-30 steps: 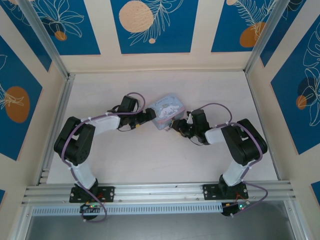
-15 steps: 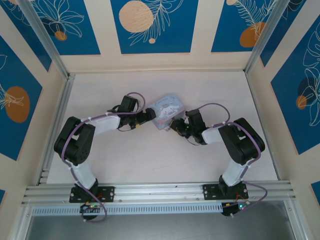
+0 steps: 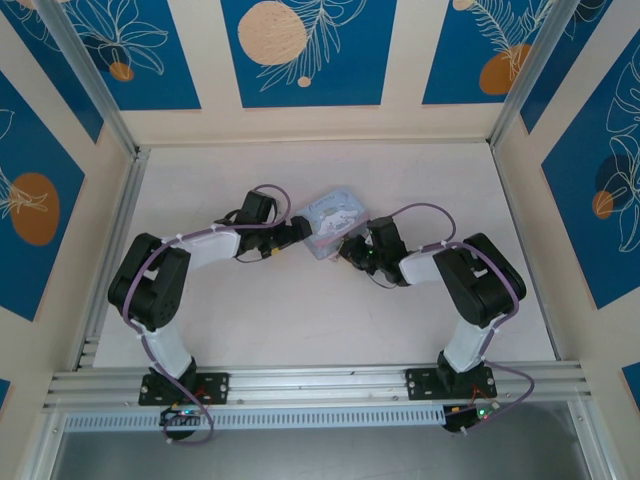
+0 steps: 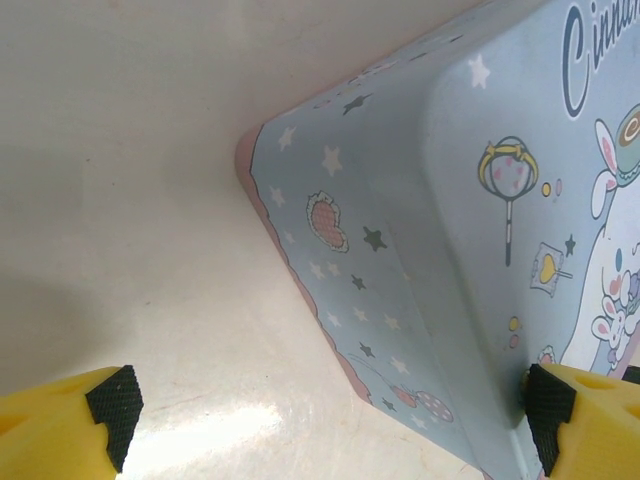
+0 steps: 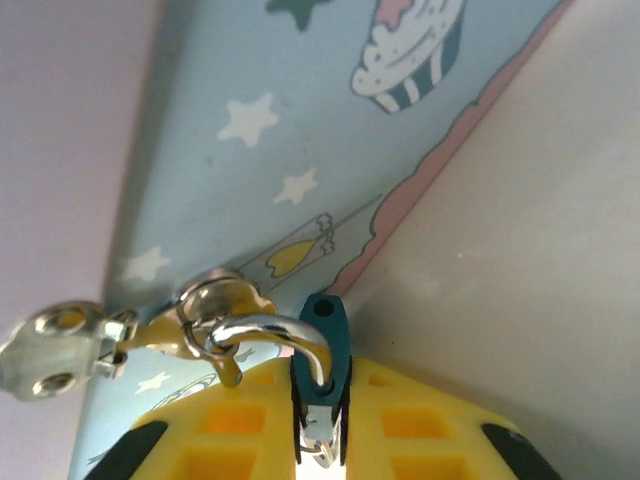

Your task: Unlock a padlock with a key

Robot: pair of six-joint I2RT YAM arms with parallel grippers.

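Observation:
The pastel blue cartoon tin (image 3: 335,220) stands mid-table between both arms. In the right wrist view my right gripper (image 5: 320,390) is shut on the dark teal padlock (image 5: 323,345). Its silver shackle (image 5: 265,332) hooks through the tin's hasp ring (image 5: 205,310), and one shackle end hangs free of the hole in the lock body. A silvery bit (image 5: 322,432) shows at the lock's lower end; whether it is the key I cannot tell. My left gripper (image 4: 330,420) is open around the tin's (image 4: 420,250) corner, with its right pad (image 4: 548,410) against the tin.
A second metal clasp piece (image 5: 55,355) hangs from the tin at the left of the right wrist view. The cream table (image 3: 320,310) is walled by aluminium rails and blue patterned panels. The left gripper is at the tin's left end, the right one at its near side.
The right arm has edged left, bringing its gripper closer against the tin. The left arm and the tin have stayed in place.

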